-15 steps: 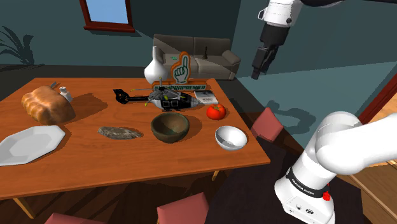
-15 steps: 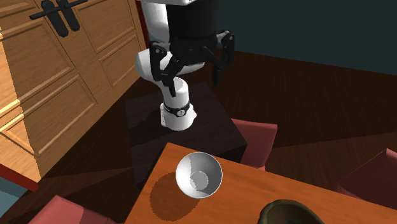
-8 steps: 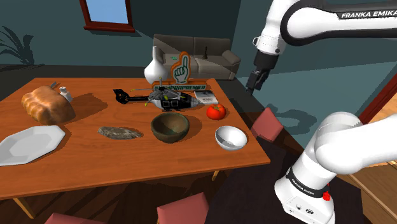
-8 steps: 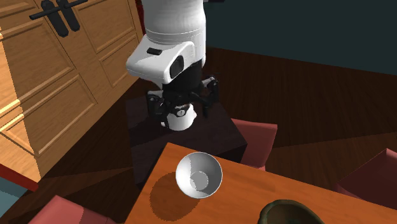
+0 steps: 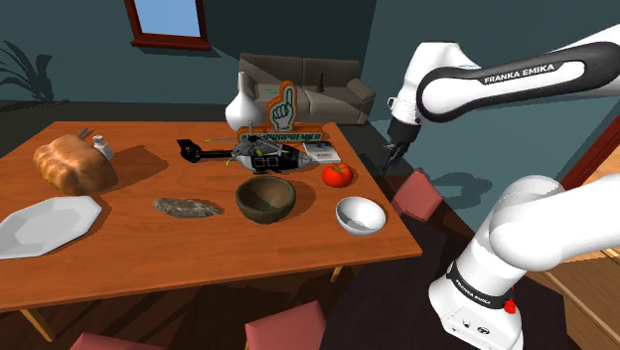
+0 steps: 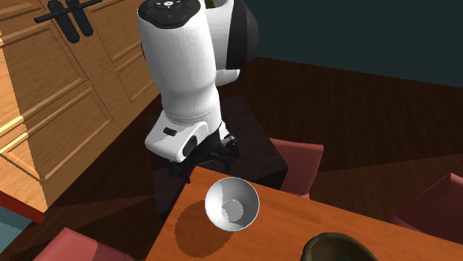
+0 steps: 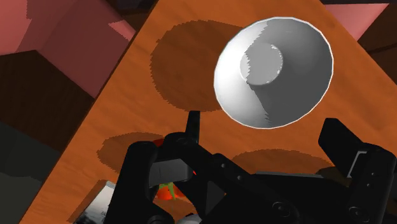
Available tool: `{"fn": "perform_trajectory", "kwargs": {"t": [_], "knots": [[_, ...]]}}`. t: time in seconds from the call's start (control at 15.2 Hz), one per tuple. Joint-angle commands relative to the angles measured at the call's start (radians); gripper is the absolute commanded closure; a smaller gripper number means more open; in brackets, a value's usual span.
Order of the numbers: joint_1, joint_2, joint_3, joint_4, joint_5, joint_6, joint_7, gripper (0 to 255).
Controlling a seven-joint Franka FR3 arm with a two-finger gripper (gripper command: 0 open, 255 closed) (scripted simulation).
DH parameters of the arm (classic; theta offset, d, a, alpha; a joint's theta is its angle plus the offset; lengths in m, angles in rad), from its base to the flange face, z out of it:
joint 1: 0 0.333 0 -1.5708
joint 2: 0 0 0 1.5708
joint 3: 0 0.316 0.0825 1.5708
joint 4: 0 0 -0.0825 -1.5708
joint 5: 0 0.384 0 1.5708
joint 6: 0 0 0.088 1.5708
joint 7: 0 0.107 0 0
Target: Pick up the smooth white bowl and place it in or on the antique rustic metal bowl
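Fingers spread and empty, the gripper [image 5: 392, 152] hovers at the white bowl's [image 5: 360, 214] one o'clock in the shoulder view. That bowl sits upright on the table [image 5: 199, 261], at the dark bowl's [image 5: 265, 197] four o'clock.

- Classification: a private home, a dining area open to a living area.
- Dining: a long wooden surface [image 5: 199, 261] with red-cushioned chairs [image 5: 286, 330] at its edges.
- Tableware and food on it: a white plate [image 5: 45, 224], a white bowl [image 5: 360, 214], a dark rustic bowl [image 5: 265, 197], a bread loaf [image 5: 72, 164] and a tomato [image 5: 338, 175].
- Ornaments: a white vase [image 5: 239, 107] and a toy helicopter [image 5: 248, 154] stand at the far side.
- Living area: a grey-brown sofa [image 5: 323, 87] against a teal wall [image 5: 70, 35], a wood-framed window [image 5: 167, 22] and houseplant leaves [image 5: 22, 68] at the shoulder view's left edge.
- Storage: a panelled wooden cupboard [image 6: 74, 85] with black handles.
- Floor [image 5: 588, 290]: wooden boards.
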Motion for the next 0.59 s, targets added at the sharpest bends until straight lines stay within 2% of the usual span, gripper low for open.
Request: {"fn": "perform_trajectory", "kwargs": {"t": [0.0, 0.33, 0.53], "knots": [[-0.010, 0.049, -0.023, -0.048, -0.010, 0.101, -0.013, 0], [-0.023, 0.224, -0.087, -0.114, -0.021, 0.348, -0.055, 0], [-0.017, 0.281, -0.099, -0.127, -0.017, 0.418, -0.064, 0]]}}
